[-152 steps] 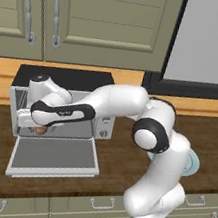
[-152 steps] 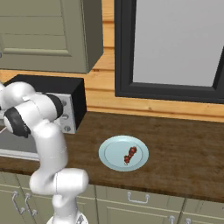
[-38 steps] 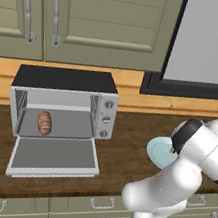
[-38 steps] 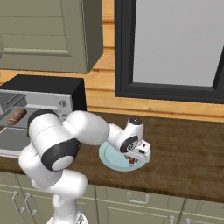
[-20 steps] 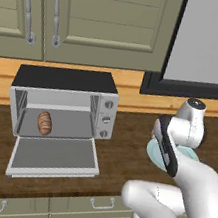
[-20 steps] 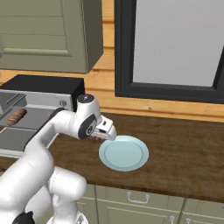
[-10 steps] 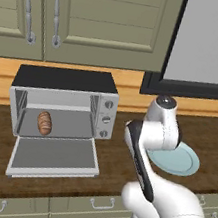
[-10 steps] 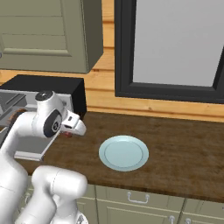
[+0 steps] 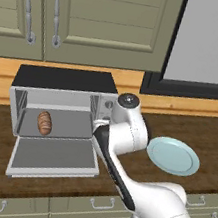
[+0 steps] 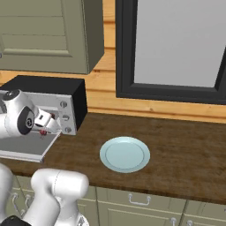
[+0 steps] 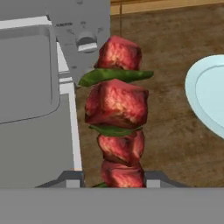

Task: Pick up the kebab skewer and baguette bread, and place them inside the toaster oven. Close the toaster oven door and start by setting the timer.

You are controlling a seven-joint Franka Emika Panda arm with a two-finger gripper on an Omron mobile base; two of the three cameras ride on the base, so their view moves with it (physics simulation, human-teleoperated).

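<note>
The claw (image 10: 45,126), clamped on the kebab skewer (image 11: 117,114), hangs at the toaster oven's (image 9: 61,103) knob-side front corner, so the cavity holding the baguette bread (image 9: 44,122) lies leftward over the lowered toaster oven door (image 9: 54,157).

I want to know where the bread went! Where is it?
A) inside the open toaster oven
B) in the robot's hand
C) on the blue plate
A: the baguette bread lies on the grey floor inside the toaster oven, whose door hangs open.
</note>
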